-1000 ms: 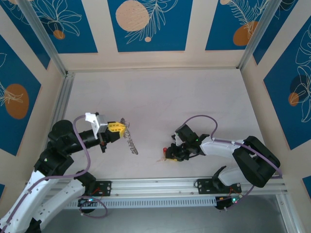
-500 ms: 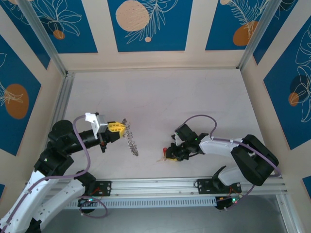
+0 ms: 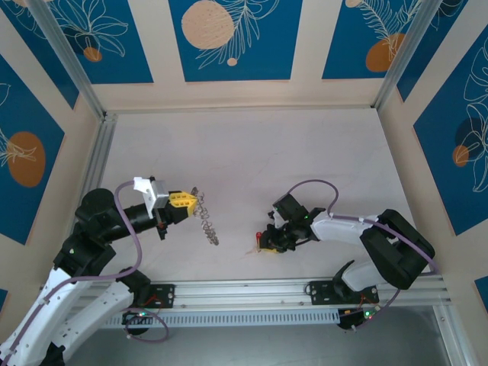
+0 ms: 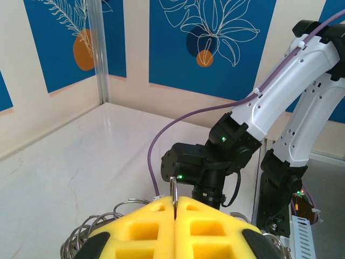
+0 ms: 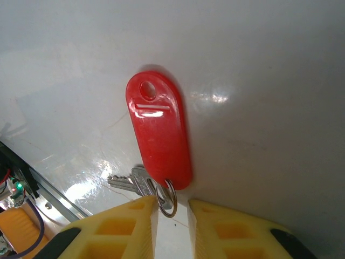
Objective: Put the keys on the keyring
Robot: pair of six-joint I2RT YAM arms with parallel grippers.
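My left gripper [image 3: 194, 200] hovers over the table's left side, shut on the keyring [image 3: 206, 223]; its silvery bunch dangles below. In the left wrist view the thin ring [image 4: 173, 186] stands pinched edge-on between the yellow pads of the left gripper [image 4: 174, 208]. The keys [image 5: 159, 135] lie flat on the table: a red plastic tag, a short silver blade [image 5: 125, 182] and a small split ring [image 5: 168, 197]. My right gripper [image 5: 172, 216] is low at the table, open by a narrow gap, with that split ring between its fingertips and against the left one. From above, the keys [image 3: 258, 236] sit at the right gripper [image 3: 264, 245].
An aluminium rail [image 3: 244, 291] runs along the near edge by the arm bases. Blue patterned walls [image 3: 229, 38] enclose the white table [image 3: 252, 152] at the back and sides. The right arm's wrist [image 4: 205, 167] faces my left gripper.
The right gripper's jaws have narrowed a little around the small split ring, and that arm has edged slightly left. The left arm holds still.
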